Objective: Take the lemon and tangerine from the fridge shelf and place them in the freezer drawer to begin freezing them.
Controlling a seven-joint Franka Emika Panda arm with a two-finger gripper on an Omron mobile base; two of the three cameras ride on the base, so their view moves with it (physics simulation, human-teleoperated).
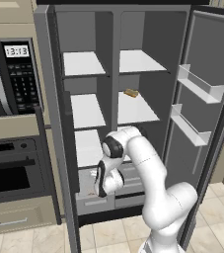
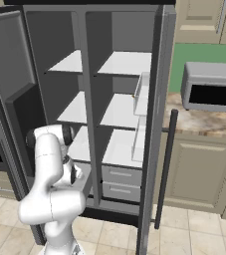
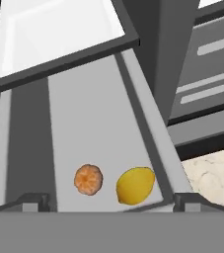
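Open fridge, freezer drawer [image 3: 91,128] pulled out: tangerine [image 3: 88,179] and lemon [image 3: 135,185] lie side by side inside. End effector [image 3: 111,202] hangs just above them, spread wide and seemingly empty.

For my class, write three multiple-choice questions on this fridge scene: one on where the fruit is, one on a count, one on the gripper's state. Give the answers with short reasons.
1. Where do the lemon and the tangerine lie?
A. On the top fridge shelf
B. On the floor of the freezer drawer
C. On the kitchen tiles

2. How many fruits are in the drawer?
A. One
B. Two
C. Four

3. How is the gripper?
A. Open, holding nothing
B. Shut on the lemon
C. Shut on the tangerine

Answers: 1 B, the hand view shows both on the grey drawer floor. 2 B, one yellow and one orange. 3 A, the fingertips stand wide apart, with both fruits lying free beyond them.
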